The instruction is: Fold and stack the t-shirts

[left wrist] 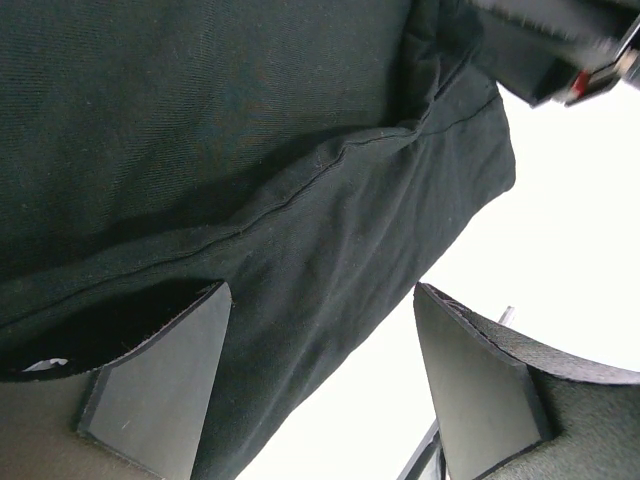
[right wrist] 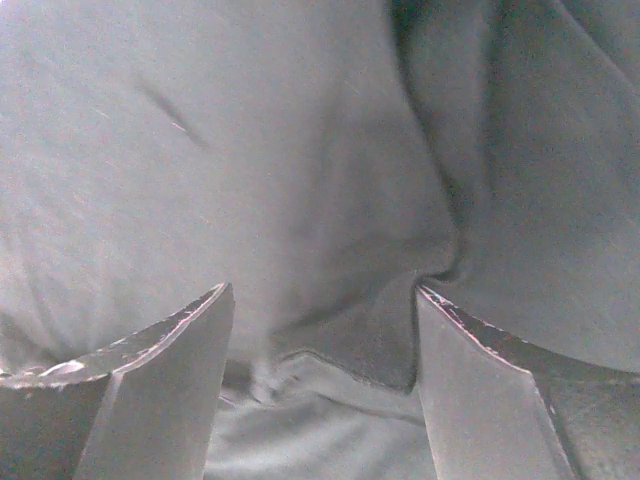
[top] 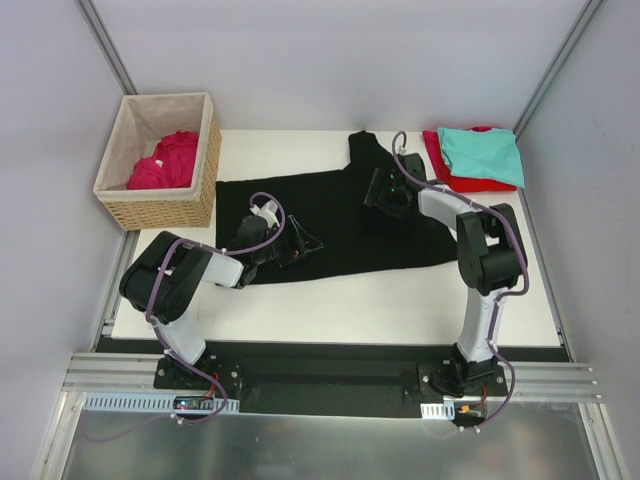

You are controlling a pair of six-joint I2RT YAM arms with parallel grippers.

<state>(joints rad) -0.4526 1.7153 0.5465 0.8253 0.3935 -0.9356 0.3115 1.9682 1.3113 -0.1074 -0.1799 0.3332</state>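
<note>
A large black t-shirt (top: 330, 215) lies spread flat on the white table (top: 400, 300). My left gripper (top: 305, 246) is low at its near left hem. In the left wrist view it (left wrist: 320, 385) is open, with the shirt's edge (left wrist: 250, 150) and bare table between the fingers. My right gripper (top: 385, 192) is over the shirt's far right part near a sleeve. In the right wrist view it (right wrist: 320, 390) is open, with a fold of the black cloth (right wrist: 200, 150) between the fingers. A folded teal shirt (top: 480, 150) lies on a red one (top: 440, 168) at the back right.
A wicker basket (top: 160, 208) with beige lining stands at the back left and holds crimson-pink shirts (top: 165, 160). Grey walls enclose the table on three sides. The arm bases sit on a black rail at the near edge.
</note>
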